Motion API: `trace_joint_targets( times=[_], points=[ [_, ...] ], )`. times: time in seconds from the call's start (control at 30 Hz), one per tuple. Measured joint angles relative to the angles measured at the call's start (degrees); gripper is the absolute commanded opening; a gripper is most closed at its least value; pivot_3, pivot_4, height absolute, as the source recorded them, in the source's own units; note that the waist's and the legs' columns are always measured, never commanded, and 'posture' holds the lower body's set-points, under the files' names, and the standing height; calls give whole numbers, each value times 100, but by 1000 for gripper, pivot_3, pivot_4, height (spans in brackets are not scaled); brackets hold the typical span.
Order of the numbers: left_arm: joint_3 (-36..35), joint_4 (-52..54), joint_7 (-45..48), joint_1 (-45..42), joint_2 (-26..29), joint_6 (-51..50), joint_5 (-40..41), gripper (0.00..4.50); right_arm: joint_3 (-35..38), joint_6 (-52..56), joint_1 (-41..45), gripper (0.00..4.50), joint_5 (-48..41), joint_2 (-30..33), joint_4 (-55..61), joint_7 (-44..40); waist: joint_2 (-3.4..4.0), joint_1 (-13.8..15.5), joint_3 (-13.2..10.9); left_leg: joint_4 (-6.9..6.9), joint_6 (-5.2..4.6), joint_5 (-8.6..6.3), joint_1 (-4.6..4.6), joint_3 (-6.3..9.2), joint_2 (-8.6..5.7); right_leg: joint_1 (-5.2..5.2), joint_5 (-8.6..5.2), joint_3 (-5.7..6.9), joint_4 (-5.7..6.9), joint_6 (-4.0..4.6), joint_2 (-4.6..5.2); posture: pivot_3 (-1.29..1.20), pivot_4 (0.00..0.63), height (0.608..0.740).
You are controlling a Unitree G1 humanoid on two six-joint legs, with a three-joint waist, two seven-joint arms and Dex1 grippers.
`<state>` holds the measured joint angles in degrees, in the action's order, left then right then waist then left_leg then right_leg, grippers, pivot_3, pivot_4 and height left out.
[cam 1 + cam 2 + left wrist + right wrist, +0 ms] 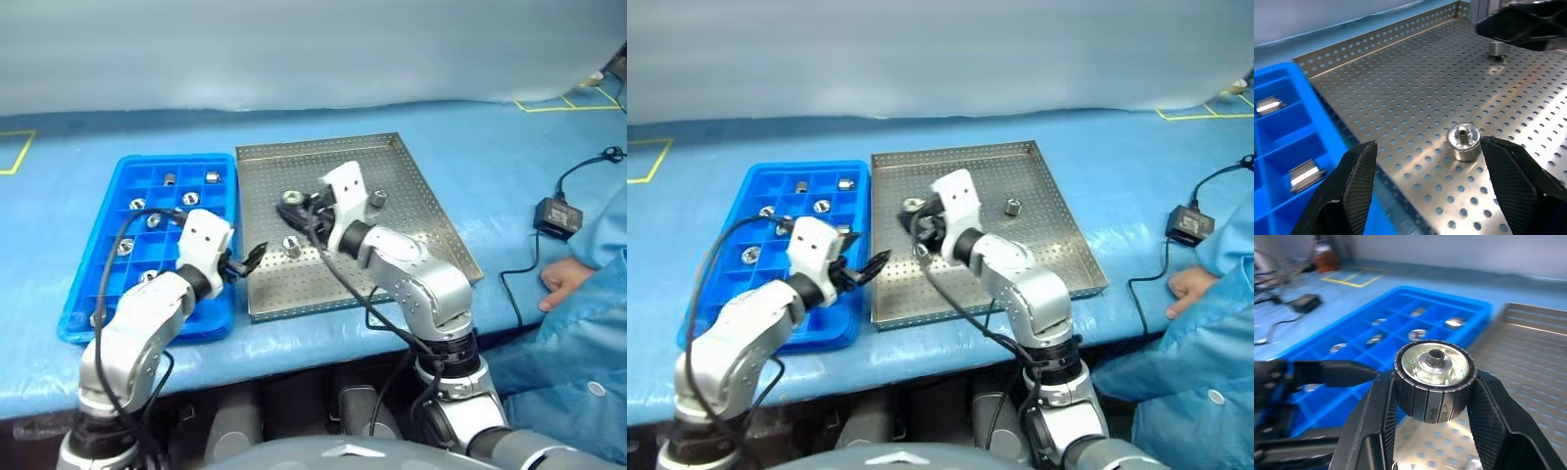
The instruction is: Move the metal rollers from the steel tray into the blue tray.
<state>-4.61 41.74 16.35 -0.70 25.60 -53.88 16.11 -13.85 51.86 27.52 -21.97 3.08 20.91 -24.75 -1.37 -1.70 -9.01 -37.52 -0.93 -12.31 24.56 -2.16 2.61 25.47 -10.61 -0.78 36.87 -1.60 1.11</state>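
Observation:
The steel tray [431, 220] lies in the middle of the table, with the blue tray [83, 294] touching its left side. My right gripper [294, 206] hovers over the steel tray's left part, shut on a metal roller [1432, 379] with a dark ribbed rim. It points toward the blue tray [1400, 298]. My left gripper [250, 259] is open at the steel tray's left edge. A loose roller [1464, 142] stands just ahead of its fingers. Another roller [377, 199] stands further right. Several rollers [190, 199] lie in the blue tray's compartments.
A person in a blue coat stands at the right, with a hand [563, 284] resting on the table edge. A black power adapter [556, 215] and its cable lie right of the steel tray. Yellow tape marks [20, 147] sit at the far corners.

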Motion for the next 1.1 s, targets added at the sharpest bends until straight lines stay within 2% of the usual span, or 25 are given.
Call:
trace_joint_targets(
  times=[0.2, 0.37, 0.63, 0.77, 0.9, 1.1],
  points=[
    [-696, 404, -404, 371, 19, -458, -152, 3688, -852, -467, 217, 1687, 107, -37, -617, -520, -8, 270, 0, -11, 1, 0, 0, -9, -4, -5, 1, 7, -5, -3, 19, 226, 150, 740],
    [-833, 713, -427, 812, -104, -576, -125, 3688, -1230, -1497, 816, 1687, 440, -438, -2071, -984, -12, 406, 0, -12, 2, 0, 0, -9, -3, -3, 1, 12, -4, -3, 18, 268, 150, 740],
    [-499, 857, -514, 1031, -425, -562, -110, 3688, -1104, -2632, 1670, 1687, 932, -1065, -4498, -1075, -13, 580, -1, -6, 4, 0, 9, -2, -4, 1, 0, 20, -8, 1, 19, 303, 150, 740],
    [-241, 858, -585, 1020, -529, -543, -125, 3688, -898, -3065, 1921, 1687, 1111, -1085, -5479, -973, -13, 661, -1, -7, 4, 0, 7, -1, -5, -2, 0, 23, -9, 1, 22, 312, 150, 740],
    [-76, 854, -630, 1009, -615, -489, -132, 3688, -709, -3446, 2164, 1687, 1255, -1095, -6006, -842, -12, 667, -1, -6, 4, 0, 4, -1, -4, -2, -1, 24, -7, 2, 21, 311, 150, 740],
    [65, 825, -630, 1000, -632, -402, -140, 3688, -573, -3517, 2196, 1687, 1265, -1100, -6143, -866, -12, 657, -1, 1, 4, 0, 5, -2, -4, 1, -2, 24, -8, 4, 20, 304, 150, 740]
  ],
)
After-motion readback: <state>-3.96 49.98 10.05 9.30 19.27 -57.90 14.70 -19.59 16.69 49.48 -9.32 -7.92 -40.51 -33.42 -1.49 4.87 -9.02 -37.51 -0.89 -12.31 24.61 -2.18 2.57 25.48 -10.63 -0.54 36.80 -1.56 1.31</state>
